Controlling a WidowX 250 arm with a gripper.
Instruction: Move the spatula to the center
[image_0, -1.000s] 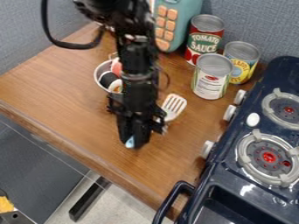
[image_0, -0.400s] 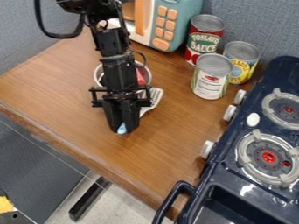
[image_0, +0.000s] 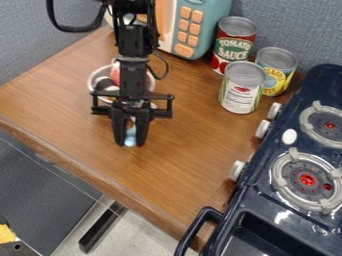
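Arm comes in from the far edge, left of middle, hanging near upright; gripper (image_0: 130, 143) points down over the left part of the tabletop (image_0: 73, 120), just on the near side of a white bowl (image_0: 92, 82). Fingers a narrow gap apart, closed on the spatula (image_0: 131, 137). Spatula: light-blue handle end between the fingertips; rest mostly hidden behind the gripper.
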